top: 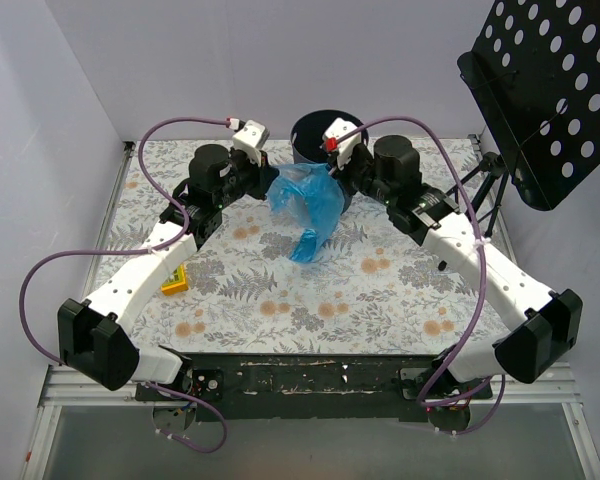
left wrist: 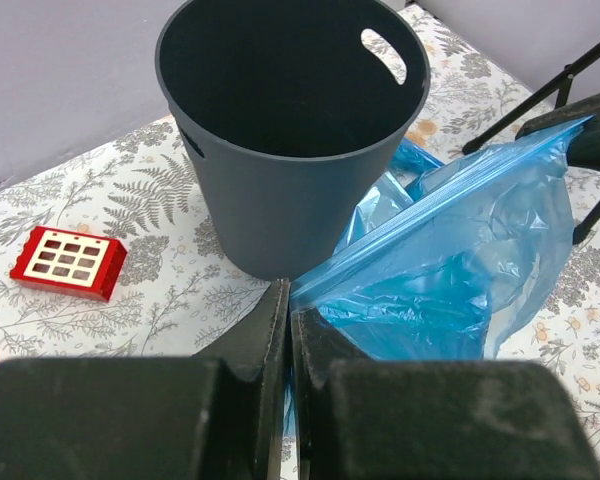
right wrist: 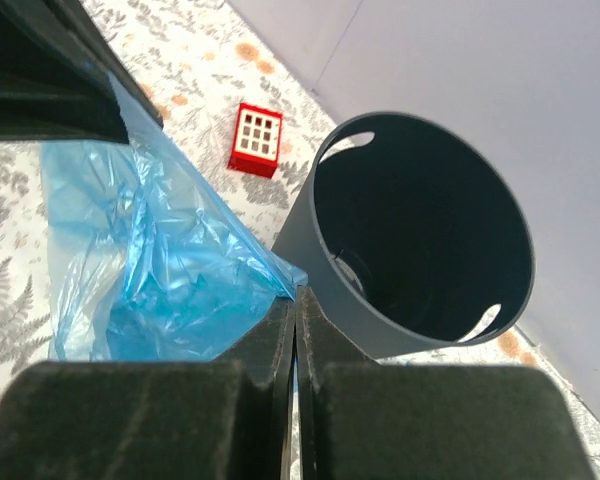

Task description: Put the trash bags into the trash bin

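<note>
The blue trash bag (top: 308, 205) is held stretched outside the trash bin (left wrist: 280, 210), just beside its near wall, and its lower part hangs toward the worktop (top: 280, 290). The left end effector (left wrist: 288, 300) is closed on one edge of the film, and the right end effector (right wrist: 295, 298) is clamped on the other edge. A red-and-white tile (left wrist: 68, 262) is seen lying near the bin

No text, label, brand, number or sign can be read in any of the views. The red tile (left wrist: 68, 262) on the tabletop (left wrist: 130, 210) carries only a white face with a grid of dark cells; if anything is printed on it, it is too small to make out
</note>
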`<state>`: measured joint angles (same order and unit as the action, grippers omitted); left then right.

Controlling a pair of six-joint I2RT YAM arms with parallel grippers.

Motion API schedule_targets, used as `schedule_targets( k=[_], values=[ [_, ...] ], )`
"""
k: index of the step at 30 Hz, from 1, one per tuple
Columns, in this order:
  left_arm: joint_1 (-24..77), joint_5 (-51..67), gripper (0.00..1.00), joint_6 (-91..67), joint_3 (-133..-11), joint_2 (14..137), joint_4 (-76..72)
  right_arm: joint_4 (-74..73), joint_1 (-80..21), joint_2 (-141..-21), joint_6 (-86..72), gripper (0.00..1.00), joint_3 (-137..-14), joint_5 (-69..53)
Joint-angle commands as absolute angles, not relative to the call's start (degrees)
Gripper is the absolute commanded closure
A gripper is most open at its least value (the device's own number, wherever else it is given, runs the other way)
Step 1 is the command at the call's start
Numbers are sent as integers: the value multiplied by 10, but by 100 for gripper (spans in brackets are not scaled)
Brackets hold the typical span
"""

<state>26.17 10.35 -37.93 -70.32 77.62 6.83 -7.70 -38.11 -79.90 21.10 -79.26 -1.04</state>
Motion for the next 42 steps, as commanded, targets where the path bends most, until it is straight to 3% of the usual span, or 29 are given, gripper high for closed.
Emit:
schedule_targets(
  k=[1,9,10,14,17,20,32,42],
  values=[
    [243,62,100,-360,-698,766,93,-97,-326,-759,188,99,-789,-81],
    [243,155,100,-373,-680,752,69,-137,-308,-751,165,99,-804,-222],
    [243,169,100,-375,-681,751,68,-140,-308,-751,163,95,-804,-225],
    [243,218,100,-398,-698,757,69,-125,-316,-765,142,45,-807,-202],
    [243,238,100,-401,-711,765,78,-115,-344,-799,141,31,-837,-206],
    [243,230,100,-398,-723,773,90,-107,-381,-834,140,23,-870,-205],
    [243,228,100,-373,-732,759,110,-46,-470,-914,177,25,-911,-4],
    [243,228,100,-325,-716,745,112,-66,-459,-891,249,25,-908,-31]
  ],
)
